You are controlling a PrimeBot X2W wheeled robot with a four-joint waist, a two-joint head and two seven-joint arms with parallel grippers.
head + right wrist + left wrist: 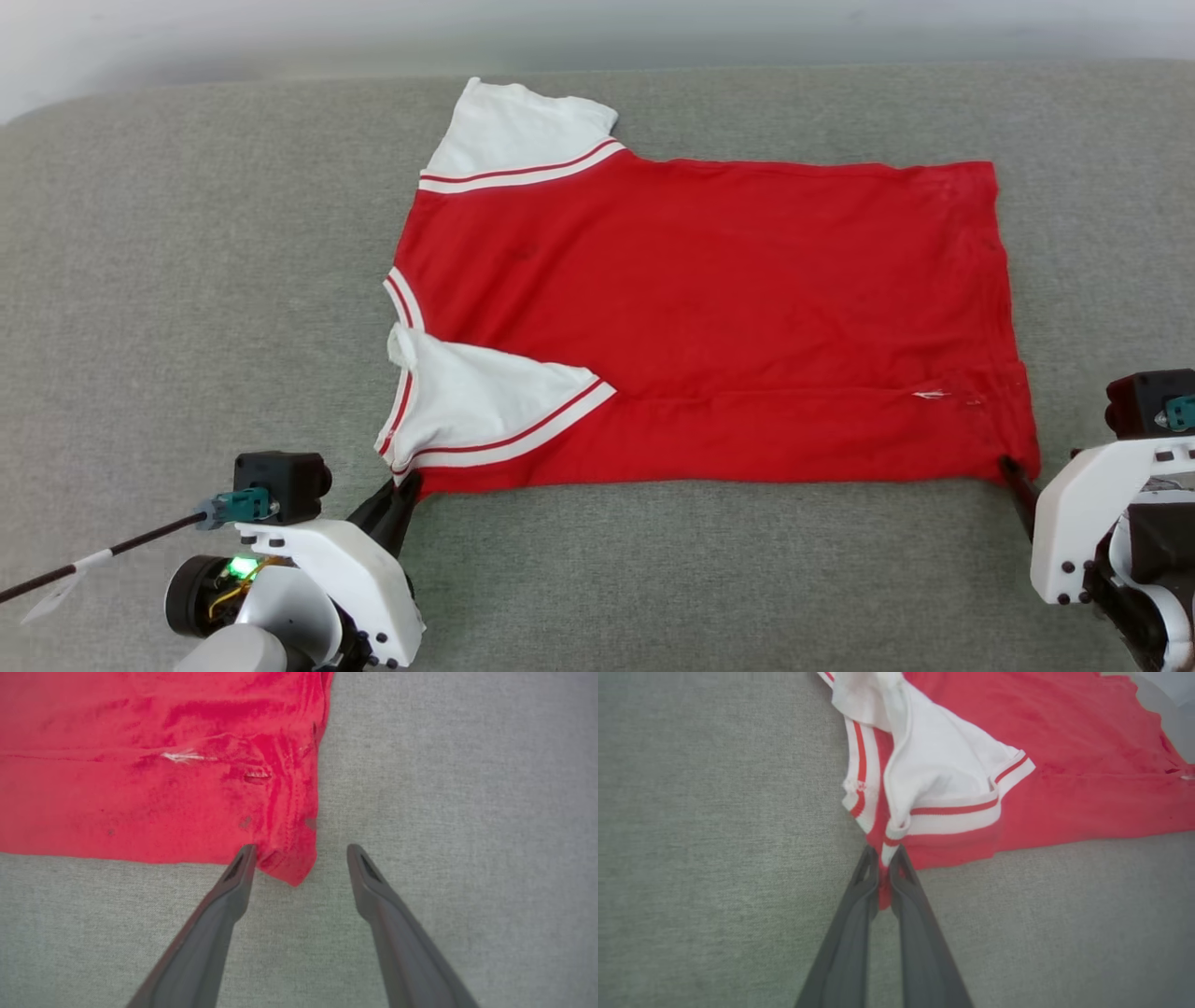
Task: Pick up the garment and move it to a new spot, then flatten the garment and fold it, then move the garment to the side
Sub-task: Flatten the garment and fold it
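Garment (709, 317) first: you have it spread flat across the grey fabric surface (187, 280). In your head view the red body lies sideways, with the neckline end toward your left and the hem toward your right. Its far sleeve (523, 131) lies open and white at the top, with striped trim along its seam. Its near sleeve (485, 401) is folded in over the red body, the cuff trim running diagonally, and a small bunch of white cloth sits at the collar edge beside it.

Your left gripper (883, 855) is at the garment's near left corner, by the shoulder below that folded sleeve. Its two dark fingers are drawn almost together. In your left wrist view you can see a strip of red cloth and a bit of striped trim pinched between them, so it has hold of the garment there.

Your right gripper (301, 851) is at the near right corner, at the hem. Its fingers stand wide apart with nothing gripped. The hem corner pokes into the gap between them. In your right wrist view the left-hand fingertip touches the red edge, and the other is over bare grey fabric just beside the cloth. A small white mark (180, 757) shows on the red near that corner
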